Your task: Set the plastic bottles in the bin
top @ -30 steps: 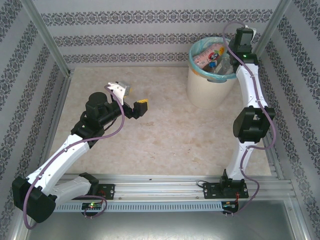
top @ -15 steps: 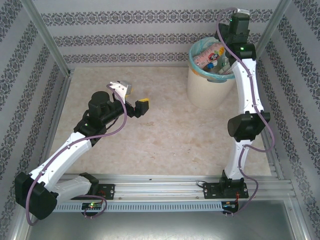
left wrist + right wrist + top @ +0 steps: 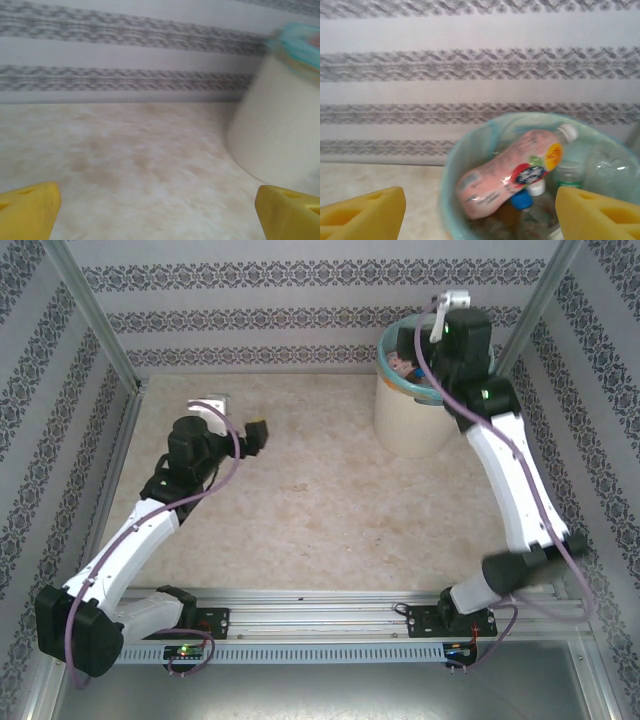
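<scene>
BOTTLES BINNED: The round, cream-white, turquoise-lined bin (image 3: 449, 170) stands upright just ahead of and below my right gripper (image 3: 480, 214), its mouth facing me between the fingers. Inside, the plastic bottles (image 3: 570, 175) lie in a loose heap: a pink-labelled bottle (image 3: 512, 175) with a white cap slants across the top, a blue cap (image 3: 522, 200) sits just under it, and clear bottles (image 3: 607, 172) crowd to its right. Seen from my left gripper (image 3: 157, 212), the bin's pale wall rises ahead and to the right, apart from the fingers.
</scene>
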Robot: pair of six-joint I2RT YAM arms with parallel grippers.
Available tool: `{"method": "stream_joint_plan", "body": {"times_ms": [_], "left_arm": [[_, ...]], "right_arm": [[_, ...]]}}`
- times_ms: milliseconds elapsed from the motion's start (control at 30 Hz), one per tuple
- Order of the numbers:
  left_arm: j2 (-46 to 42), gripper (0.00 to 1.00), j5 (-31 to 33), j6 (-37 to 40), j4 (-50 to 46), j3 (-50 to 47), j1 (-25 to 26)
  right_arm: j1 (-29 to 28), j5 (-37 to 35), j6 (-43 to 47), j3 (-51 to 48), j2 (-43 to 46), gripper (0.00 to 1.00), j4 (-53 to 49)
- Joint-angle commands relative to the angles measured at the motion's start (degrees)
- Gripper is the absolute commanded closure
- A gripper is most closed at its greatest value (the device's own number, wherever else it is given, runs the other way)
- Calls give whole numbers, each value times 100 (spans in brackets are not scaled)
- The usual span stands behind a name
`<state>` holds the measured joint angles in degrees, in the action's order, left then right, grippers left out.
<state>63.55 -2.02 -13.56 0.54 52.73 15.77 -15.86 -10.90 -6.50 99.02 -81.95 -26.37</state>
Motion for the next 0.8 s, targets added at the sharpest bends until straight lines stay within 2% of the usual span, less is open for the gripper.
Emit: {"method": "stream_joint_plan", "body": {"times_ms": [0, 100, 167, 267, 400, 533, 633, 700, 767], "left_arm": [[10, 0, 911, -98, 188, -195, -371], [95, 0, 1868, 280, 745, -749, -475], [166, 0, 2352, 403, 1236, -1224, -480], [280, 1, 2716, 673, 2347, -2088, -498], [398, 2, 2982, 1138, 3694, -3007, -531], [872, 1, 2714, 1314, 4206, -3260, -676], [1441, 0, 2232, 1502, 4609, -3235, -787], [1842, 0, 1852, 1536, 4882, -3237, -899], [2227, 0, 1415, 1610, 5560, -3385, -1017]], "right_arm": [[-24, 613, 187, -1942, 1071, 20, 1209], [61, 619, 439, -4013, 1964, 17, 2346], [275, 594, 618, -4980, 2281, 16, 2791], [654, 733, 840, -6208, 2581, 16, 3536], [952, 852, 1041, -7641, 2728, 15, 5243], [1045, 852, 835, -7848, 1975, 15, 6071], [1012, 928, 1005, -7893, 1238, 15, 6759], [952, 842, 1146, -8036, 1006, 14, 7127], [1017, 857, 1057, -8297, 909, 14, 7569]]}}
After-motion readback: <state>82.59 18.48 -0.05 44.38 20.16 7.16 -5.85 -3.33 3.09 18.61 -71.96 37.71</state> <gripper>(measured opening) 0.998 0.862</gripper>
